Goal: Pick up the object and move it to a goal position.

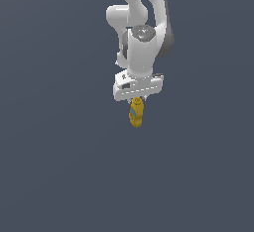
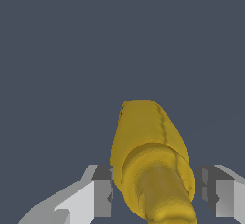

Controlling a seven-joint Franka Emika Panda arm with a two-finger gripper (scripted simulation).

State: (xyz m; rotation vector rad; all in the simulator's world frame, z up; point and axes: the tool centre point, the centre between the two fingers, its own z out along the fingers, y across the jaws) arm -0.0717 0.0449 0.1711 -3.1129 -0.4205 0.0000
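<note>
The squeeze bottle [image 1: 136, 113] hangs directly below the gripper [image 1: 136, 98], between its fingers [image 2: 101, 196]. The arm [image 1: 143, 32] rises above both.

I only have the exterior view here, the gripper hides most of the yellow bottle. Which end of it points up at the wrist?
Observer: The narrow nozzle end of the yellow bottle points toward the wrist camera; the wide body extends away.
Operator: Are both fingers beside it?
Observer: Yes, the gripper has one finger on each side, the fingers close against the bottle.
Operator: Anything beneath it?
Observer: The wrist view shows only plain dark surface beyond the bottle; no goal marker is visible.
</note>
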